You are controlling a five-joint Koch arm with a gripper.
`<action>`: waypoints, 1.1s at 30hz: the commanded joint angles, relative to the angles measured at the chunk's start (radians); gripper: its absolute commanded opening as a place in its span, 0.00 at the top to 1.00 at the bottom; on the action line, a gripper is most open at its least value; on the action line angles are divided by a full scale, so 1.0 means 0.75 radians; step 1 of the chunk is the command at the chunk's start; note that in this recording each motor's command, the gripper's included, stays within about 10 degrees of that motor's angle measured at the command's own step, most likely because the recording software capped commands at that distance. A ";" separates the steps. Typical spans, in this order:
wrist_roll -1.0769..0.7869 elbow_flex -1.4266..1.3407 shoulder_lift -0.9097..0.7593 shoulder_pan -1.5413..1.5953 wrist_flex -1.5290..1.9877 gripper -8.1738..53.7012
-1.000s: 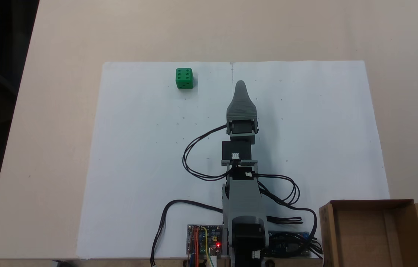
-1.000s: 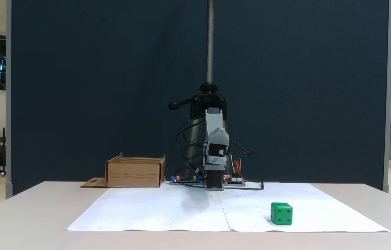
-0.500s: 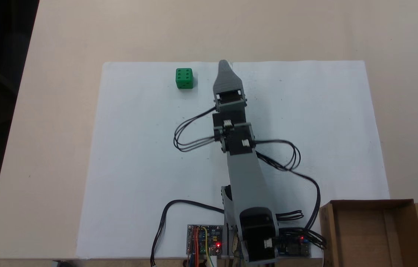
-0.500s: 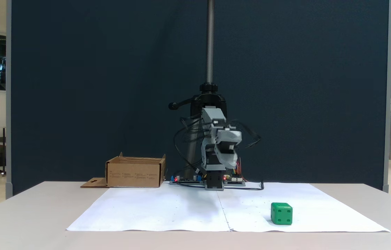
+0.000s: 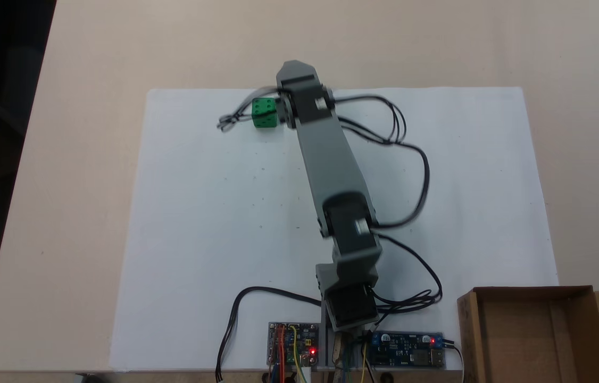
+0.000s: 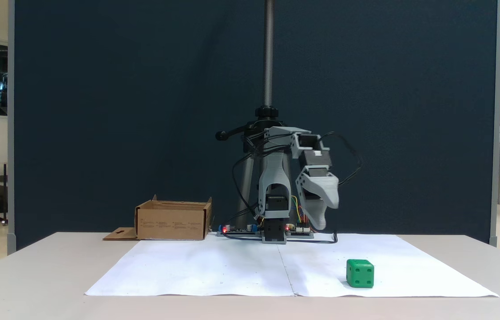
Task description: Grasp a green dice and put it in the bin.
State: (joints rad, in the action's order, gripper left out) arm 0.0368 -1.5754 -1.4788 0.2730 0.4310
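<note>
Paper sheet (image 5: 204, 223) covers the table (image 5: 92, 53) in the fixed view from above, and we find the green dice (image 5: 264, 113) near the sheet's far edge, left of centre. We see the arm (image 5: 331, 159) stretched from its base at the near edge toward that far edge, its wrist just right of the dice in the picture; the gripper (image 5: 291, 66) is seen from behind here, so we cannot tell how its jaws stand. The bin (image 5: 536, 335), a cardboard box, sits at the lower right corner. In the fixed view from the front, we see the dice (image 6: 360, 273) resting on the sheet (image 6: 214, 275) at the right, while the gripper (image 6: 321, 224) hangs pointing downward, above the table, up and to the left of the dice and apart from it. Both tips show, slightly apart. The bin (image 6: 172, 220) stands at the left.
</note>
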 commanded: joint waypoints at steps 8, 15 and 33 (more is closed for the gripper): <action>0.405 0.583 0.254 0.115 0.664 0.15; 0.579 0.775 0.342 0.141 1.082 0.16; 0.654 1.039 0.634 0.153 1.096 0.17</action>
State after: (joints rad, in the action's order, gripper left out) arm 0.4525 -0.8514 -0.9894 0.3758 1.2609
